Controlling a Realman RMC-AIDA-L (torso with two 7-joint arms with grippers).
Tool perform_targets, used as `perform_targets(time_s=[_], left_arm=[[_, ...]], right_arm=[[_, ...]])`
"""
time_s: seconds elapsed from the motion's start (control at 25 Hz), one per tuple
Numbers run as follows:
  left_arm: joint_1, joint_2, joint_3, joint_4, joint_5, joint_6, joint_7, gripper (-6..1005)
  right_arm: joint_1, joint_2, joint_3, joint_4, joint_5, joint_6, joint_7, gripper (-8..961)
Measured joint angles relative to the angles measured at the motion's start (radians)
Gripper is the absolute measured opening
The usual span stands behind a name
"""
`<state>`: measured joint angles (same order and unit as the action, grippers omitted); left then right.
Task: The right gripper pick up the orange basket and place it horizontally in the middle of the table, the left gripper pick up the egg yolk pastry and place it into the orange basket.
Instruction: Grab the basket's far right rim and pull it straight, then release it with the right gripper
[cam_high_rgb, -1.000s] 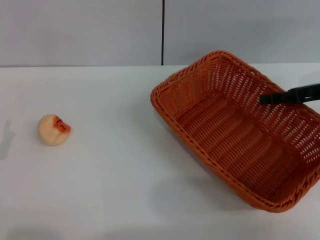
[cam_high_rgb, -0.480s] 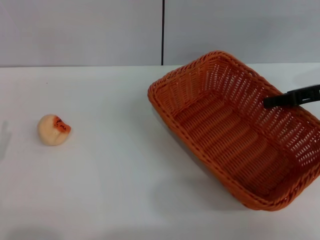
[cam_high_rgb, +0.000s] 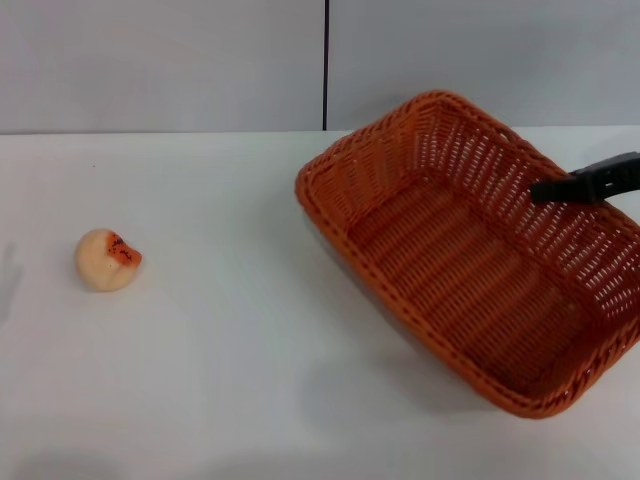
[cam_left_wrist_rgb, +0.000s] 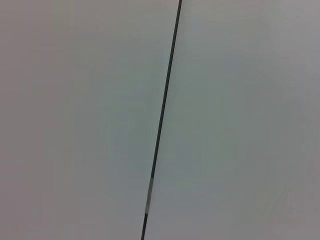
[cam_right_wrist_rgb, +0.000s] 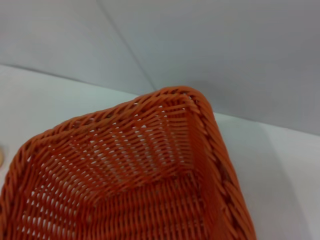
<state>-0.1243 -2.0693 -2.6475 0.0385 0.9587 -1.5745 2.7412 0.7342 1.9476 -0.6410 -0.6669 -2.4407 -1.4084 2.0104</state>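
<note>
While the orange basket sits askew, this holds:
Orange basket (cam_high_rgb: 470, 250): rectangular woven wicker, braided rim, slatted walls; at 3 o'clock on the table, long axis running 10 to 4 o'clock, near left corner seemingly lifted above its shadow.
Right gripper (cam_high_rgb: 585, 183): black finger at the basket's far right rim, 2 o'clock; pinching the wall or not, cannot tell.
Egg yolk pastry (cam_high_rgb: 107, 259): small round cream ball, speckled orange-red patch; 9 o'clock, well apart from the basket.
Table (cam_high_rgb: 200, 380): matte white, flat.
Left gripper: out of sight; its wrist view shows only grey wall panels (cam_left_wrist_rgb: 240, 120) and a dark seam.
</note>
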Motion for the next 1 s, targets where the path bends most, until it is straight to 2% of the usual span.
perform_targets(time_s=[0.16, 0.4, 0.68, 1.0], left_arm=[[0.016, 0.0, 0.003, -0.006, 0.001, -0.021, 0.0, 809], [0.042, 0.001, 0.004, -0.004, 0.003, -0.05, 0.0, 809], [0.078, 0.001, 0.005, 0.001, 0.003, -0.088, 0.0, 808], [0.117, -0.001, 0.035, 0.005, 0.012, -0.142, 0.041, 808]], right_arm=[[0.025, 0.001, -0.029, -0.025, 0.003, -0.05, -0.077, 165], [0.06, 0.005, -0.159, -0.106, 0.005, -0.117, -0.179, 170], [0.083, 0.047, -0.192, -0.223, 0.019, -0.163, -0.404, 176], [0.141, 0.051, -0.191, -0.113, 0.089, -0.139, -0.616, 182]])
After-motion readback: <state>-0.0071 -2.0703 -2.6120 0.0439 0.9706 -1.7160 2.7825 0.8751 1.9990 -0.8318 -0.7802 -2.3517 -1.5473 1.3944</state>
